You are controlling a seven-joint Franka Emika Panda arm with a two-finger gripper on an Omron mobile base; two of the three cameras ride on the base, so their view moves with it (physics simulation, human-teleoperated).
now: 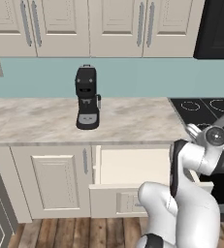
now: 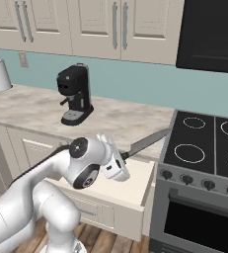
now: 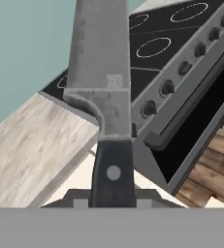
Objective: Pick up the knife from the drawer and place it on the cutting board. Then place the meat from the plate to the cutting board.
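**A:** Hand view first: what's the claw (image 2: 124,157) doing?

**B:** Pinching the knife (image 3: 104,97) by its black handle, with the grey blade running straight out ahead of the hand. In the right base view the blade points up and across, over the counter edge toward the stove (image 2: 204,148).

**A:** And the drawer (image 1: 133,169)?

**B:** Pulled out, below and behind the hand. The knife is lifted clear of it, hanging above its back corner beside the stove.

**A:** Where's the cutting board?

**B:** I can't see it from here, nor the plate or meat. The coffee machine (image 1: 87,99) stands on the counter (image 1: 40,121), well apart from the hand.

**A:** So how should the carry go?

**B:** I'd keep the grip firm and the blade level, swing it well above the counter edge and stove knobs, and lower it flat only once the board is in sight.
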